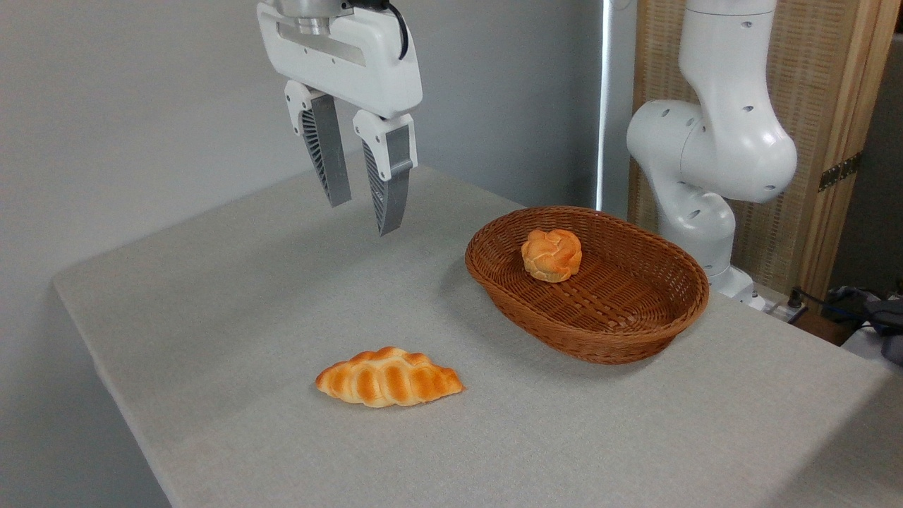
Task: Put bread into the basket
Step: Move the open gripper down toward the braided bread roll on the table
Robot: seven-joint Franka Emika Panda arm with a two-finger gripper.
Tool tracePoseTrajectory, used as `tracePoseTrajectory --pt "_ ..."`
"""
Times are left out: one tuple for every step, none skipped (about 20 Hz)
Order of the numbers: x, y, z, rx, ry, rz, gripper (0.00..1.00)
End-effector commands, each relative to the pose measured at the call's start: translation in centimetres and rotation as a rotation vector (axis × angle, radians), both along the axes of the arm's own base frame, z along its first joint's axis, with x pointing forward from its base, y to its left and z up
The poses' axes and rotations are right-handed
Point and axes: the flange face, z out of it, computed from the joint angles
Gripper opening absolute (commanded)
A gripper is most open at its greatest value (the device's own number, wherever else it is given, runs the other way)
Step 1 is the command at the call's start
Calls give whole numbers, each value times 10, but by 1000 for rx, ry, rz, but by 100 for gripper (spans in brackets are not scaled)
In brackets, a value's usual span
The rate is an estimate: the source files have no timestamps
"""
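Item 1: bread. Braided golden-orange loaf with browned ridges, lying flat on the counter near the front, left of centre. Long axis runs roughly left to right across the picture, about parallel to the front edge; one tapered end points left, the other points right and faintly toward the basket. Nothing touches it.

Item 2: basket. Oval reddish-brown wicker, shallow, thick braided rim, standing on the counter to the right of and behind the loaf, well apart from it. Long axis runs diagonally, from rear left to front right. One small round knotted roll sits inside, toward the rear left part; the rest of the basket floor is bare weave.

Item 3: end effector. Hangs in the air above the rear left of the counter, fingers pointing down, spread apart with a clear gap, holding nothing. It is well apart from both loaf and basket.

Item 4: open room. Bare cloth surface lies all round the loaf and between loaf and basket. The counter's left edge and front edge are both some way from the loaf.
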Motion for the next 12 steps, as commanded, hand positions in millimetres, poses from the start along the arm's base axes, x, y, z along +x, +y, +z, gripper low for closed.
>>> tracePoseTrajectory --pt "-2 11 -10 1 7 1 100" --pt "-2 11 -13 2 14 -2 100" --pt "-3 13 -18 6 23 -14 100" --pt "-3 14 -20 8 28 -32 100" --pt "-3 14 -21 9 29 -42 100" --pt "-3 16 -21 8 28 -42 100" --pt "-2 24 -20 7 21 -28 100" --pt "-1 29 -22 6 19 -20 100" --pt "-3 30 -24 6 22 -26 100" --pt "-5 30 -26 6 25 -48 100" --pt "-6 30 -30 8 33 -73 100" --pt "-10 31 -31 10 33 -94 100"
